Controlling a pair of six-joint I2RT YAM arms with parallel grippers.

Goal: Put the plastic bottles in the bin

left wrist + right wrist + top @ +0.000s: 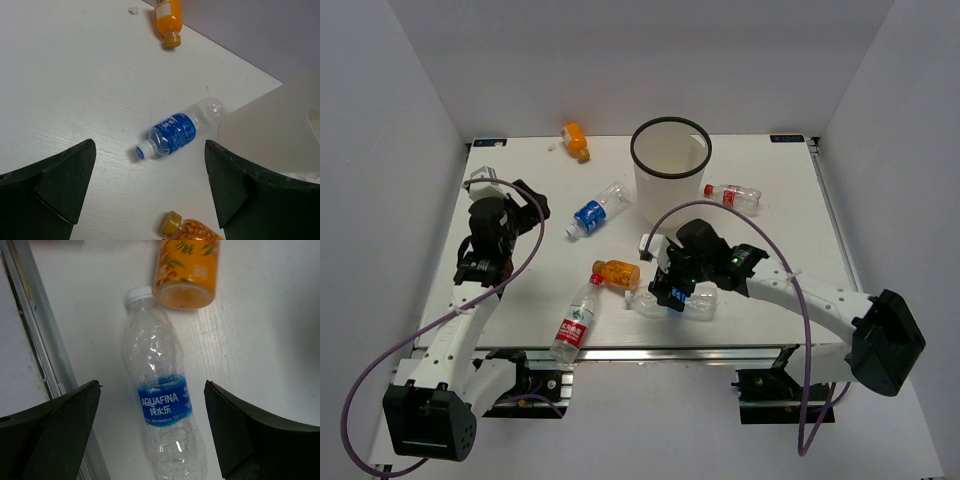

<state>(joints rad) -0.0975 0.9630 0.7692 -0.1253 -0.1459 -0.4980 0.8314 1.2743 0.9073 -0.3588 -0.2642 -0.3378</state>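
The white bin point(667, 195) with a black rim stands at the back centre. Six plastic bottles lie on the table: an orange one point(576, 141) at the back, a blue-label one point(597, 210), a red-label one point(732, 195) right of the bin, an orange one point(617, 273), a red-label one point(577, 320) at the front, and a clear blue-label one point(162, 400). My right gripper point(151, 387) is open just above that clear bottle, with a finger on either side. Empty and open, my left gripper point(149, 165) hovers short of the blue-label bottle point(175, 132).
The bin's wall point(270, 130) stands well to the right of the left gripper. A metal rail point(30, 315) marks the table's front edge beside the right gripper. A small white scrap point(133, 10) lies near the back orange bottle point(167, 17). White walls enclose the table.
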